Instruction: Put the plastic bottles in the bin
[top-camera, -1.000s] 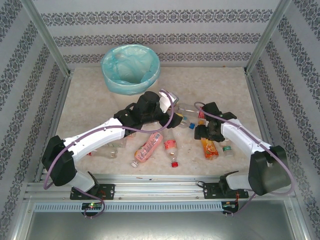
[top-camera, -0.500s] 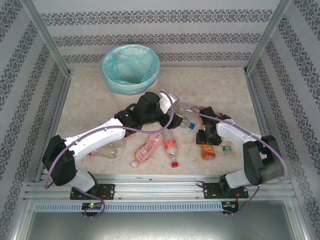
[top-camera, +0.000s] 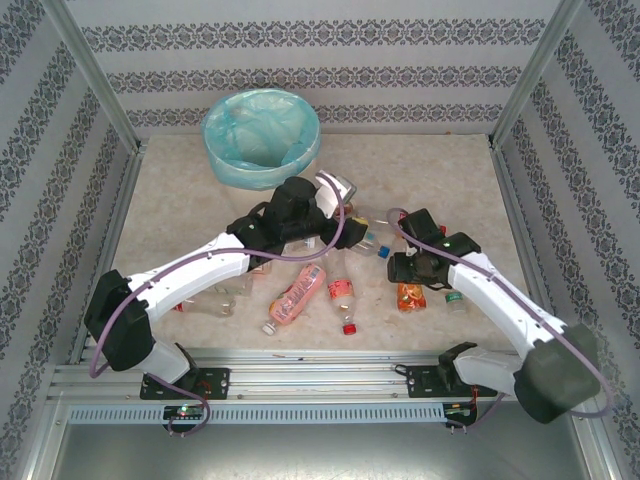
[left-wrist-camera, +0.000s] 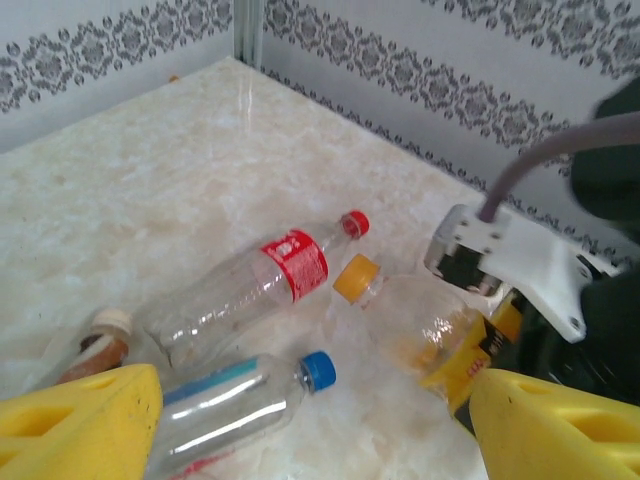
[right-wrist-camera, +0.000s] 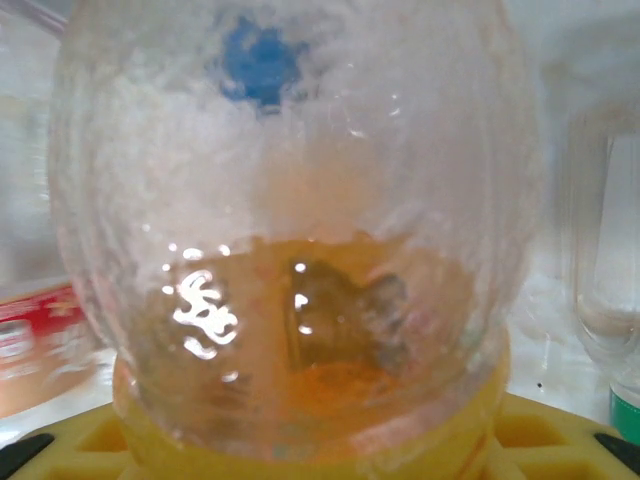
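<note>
Orange-capped bottle (left-wrist-camera: 420, 325) is held in right gripper (cap toward red-labelled bottle (left-wrist-camera: 250, 290)).

Striped patterned wallpaper walls (top-camera: 320, 60), beige marble tabletop (top-camera: 440, 170)

1 bin (top-camera: 245, 175). Approx 7 plastic bottles (top-camera: 295, 295) countable on table (top-camera: 430, 175) from top cam; more half hidden under 2 arms (top-camera: 190, 272), so exact total unclear. Left wrist cam: 4 btls, i.e. 1 red-cap bottle (left-wrist-camera: 260, 285), 1 orange-cap bottle (left-wrist-camera: 415, 325), 1 blue-cap bottle (left-wrist-camera: 235, 400), 1 whitish-cap bottle (left-wrist-camera: 95, 350). Right wrist cam: 1 orange-tinted bottle (right-wrist-camera: 290, 250) close up.
</note>
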